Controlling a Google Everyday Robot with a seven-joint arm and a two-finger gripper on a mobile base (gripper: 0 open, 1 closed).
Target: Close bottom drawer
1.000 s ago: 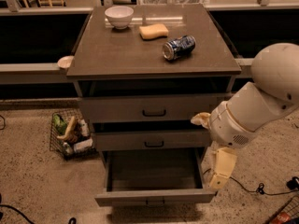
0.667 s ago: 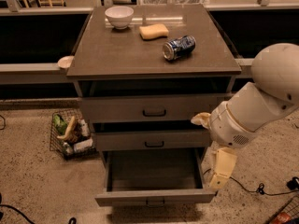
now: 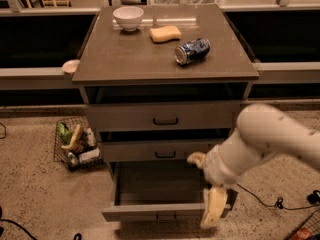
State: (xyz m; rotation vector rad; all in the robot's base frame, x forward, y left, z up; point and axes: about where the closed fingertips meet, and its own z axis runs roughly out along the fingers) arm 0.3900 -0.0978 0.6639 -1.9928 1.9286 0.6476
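The bottom drawer (image 3: 145, 213) is the lowest of three in the grey-brown cabinet (image 3: 125, 59). It stands pulled well out, and its empty dark inside shows. Its slim front panel faces the floor edge of the view, with a small dark handle (image 3: 165, 217) at the centre. My gripper (image 3: 214, 210) hangs from the cream arm (image 3: 270, 139) that comes in from the right. It points down at the right end of the drawer's front panel and overlaps it there. Contact is not clear.
The middle drawer (image 3: 165, 152) stands slightly out and the top drawer (image 3: 165, 118) is in. On the cabinet top lie a white bowl (image 3: 128, 17), a yellow sponge (image 3: 165, 33) and a tipped blue can (image 3: 192, 51). A wire basket (image 3: 75, 144) stands on the floor to the left. A cable (image 3: 265, 201) lies to the right.
My arm has dropped and swung left. The gripper has gone from beside the drawer's right side down to the right end of its front panel. The drawer is still out.
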